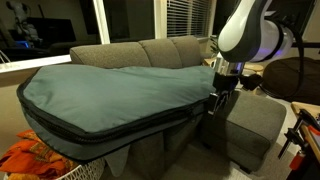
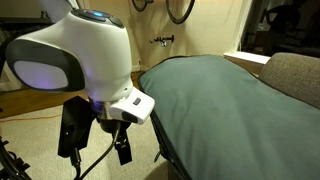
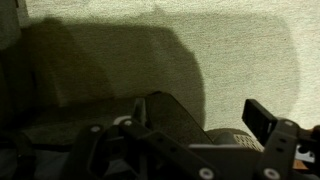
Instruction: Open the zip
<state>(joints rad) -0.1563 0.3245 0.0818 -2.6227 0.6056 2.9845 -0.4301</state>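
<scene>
Fingers [image 2: 122, 152] apart, nothing between them. They hang pointing down off the arm [image 1: 250, 35] at the right end of the bag [image 1: 110, 90], just beside its edge. I can't tell from any view whether a tip touches the fabric. The wrist view is dark: one finger at the right, pale textured surface behind it that looks like the floor carpet, and no zip I can pick out.

The zip [image 1: 140, 125] is the dark trimmed line round the bag's side edge. It runs along the near side from the left end to the right end, where the fingers sit. I can see the slider pull. It's at this right end, which would explain the fingers sitting open at seam level rather than over the top panel. The task reads as not started, since the zip looks shut along the whole visible run.

The bag lies flat across the sofa [image 1: 150, 50] seat and overhangs the near edge, so the zip side faces out and can be reached from the side. The base is soft and padded — I expect the bag to drag with the pull unless the slider runs freely.

Room: a living room in low light — blinds [image 1: 185, 18] at the far wall, orange cloth [image 1: 35, 155] near left, a bicycle wheel [image 2: 180, 10] far back, pale floor [image 2: 30, 105] by the arm.
</scene>
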